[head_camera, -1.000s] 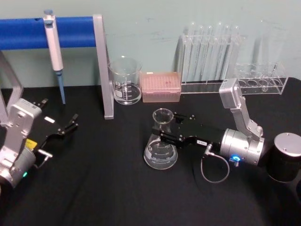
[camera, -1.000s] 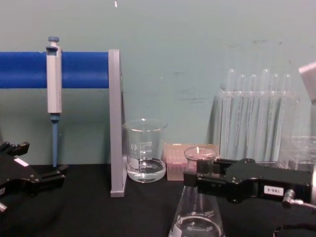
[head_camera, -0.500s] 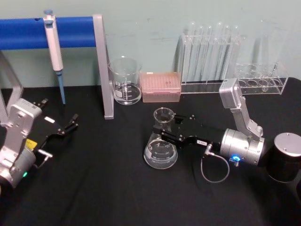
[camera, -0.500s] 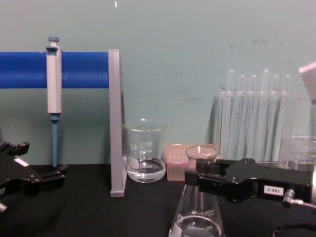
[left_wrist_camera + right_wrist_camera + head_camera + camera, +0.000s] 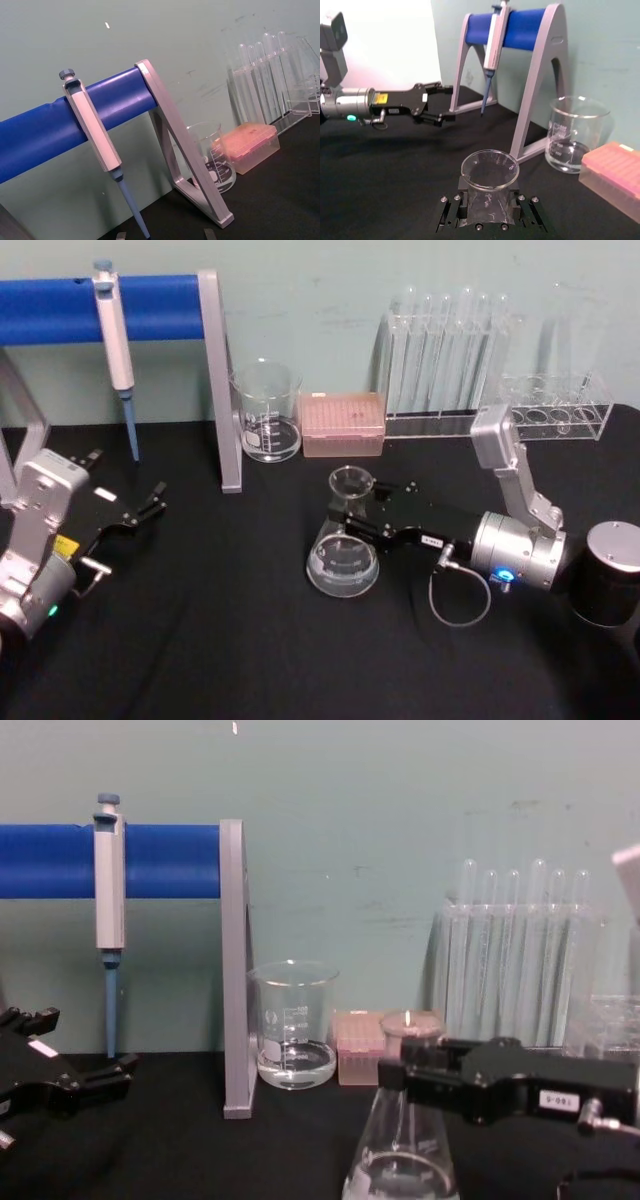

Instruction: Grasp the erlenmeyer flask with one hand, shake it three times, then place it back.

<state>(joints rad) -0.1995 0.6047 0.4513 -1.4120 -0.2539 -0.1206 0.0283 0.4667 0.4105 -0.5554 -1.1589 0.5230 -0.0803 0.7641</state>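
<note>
**Holding the flask by the neck; shaking and setting back yet to do**

Grips the erlenmeyer flask (image 5: 342, 560) with the right gripper (image 5: 345, 517), reaching in from 4 o'clock across the black table (image 5: 220, 640). Presses the fingers (image 5: 449, 212) against either side of the glass neck just under the rim, as seen plainly in the right wrist view, with nothing else held.

Places the flask near the table's middle, with the beaker (image 5: 267, 415) at 11 o'clock from it, the pink tip box (image 5: 343, 425) at 12 o'clock and the test tube rack (image 5: 440, 350) at 1 o'clock. Cannot tell whether the base rests on the cloth or hangs just clear of it. Looks a little tilted in the head view, mouth leaning toward 12 o'clock.

Leaves the left gripper (image 5: 150, 502) parked well apart at 9 o'clock, fingers parted and holding nothing.

Counts the grasp as made, going by the firm hold on the neck. Gives no way to read off how many shakes are done. Puts the three shakes, the lowering to the table and the release as the likely remainder.
</note>
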